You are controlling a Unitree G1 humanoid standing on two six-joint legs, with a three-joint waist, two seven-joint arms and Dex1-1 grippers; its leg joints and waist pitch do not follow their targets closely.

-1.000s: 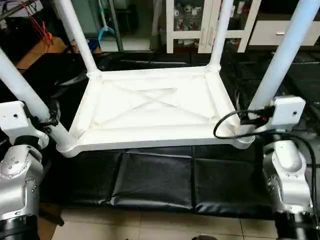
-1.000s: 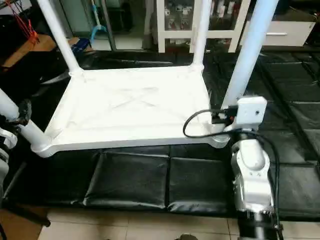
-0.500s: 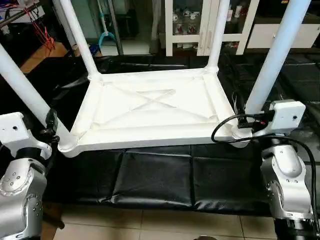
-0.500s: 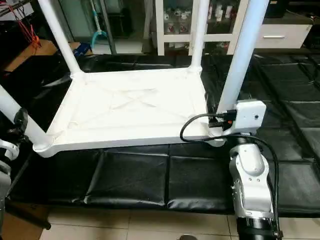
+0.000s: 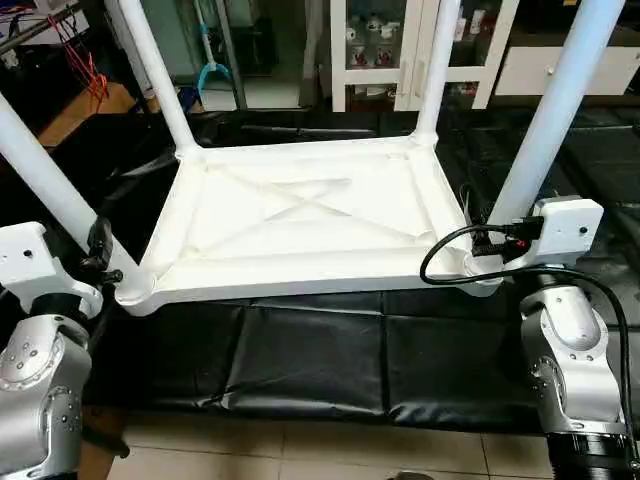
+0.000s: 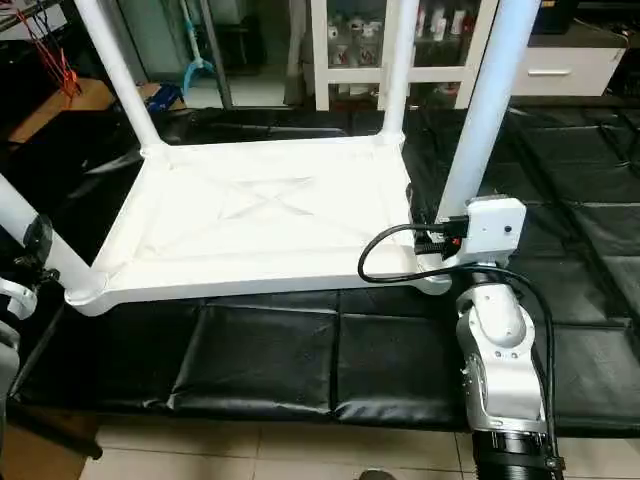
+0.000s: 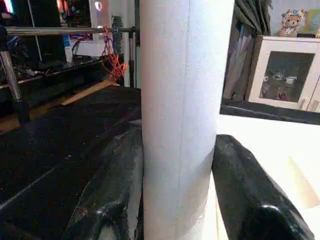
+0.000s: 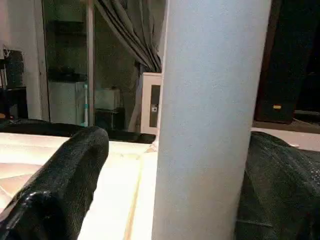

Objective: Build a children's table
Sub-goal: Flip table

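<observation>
Tabletop (image 5: pixel 305 215) upside down on black mat (image 5: pixel 300 350), legs up — left hand (image 7: pixel 177 200) clamped on near-left leg (image 7: pixel 180 100); right hand (image 8: pixel 200 200) released, straddling near-right leg (image 8: pixel 210 110) with a gap.

Upturned tabletop (image 5: pixel 310 215) lies on mat (image 5: pixel 320 360), legs (image 5: pixel 555 110) upward.

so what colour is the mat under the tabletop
Black, with padded seams. The mat under the white tabletop shows best in the right eye view.

Black padded mats (image 5: pixel 300 360) on a table above beige tiled floor (image 5: pixel 300 455), white glass-door cabinet (image 5: pixel 400 50) behind, grey curtain (image 8: pixel 130 40)
</observation>
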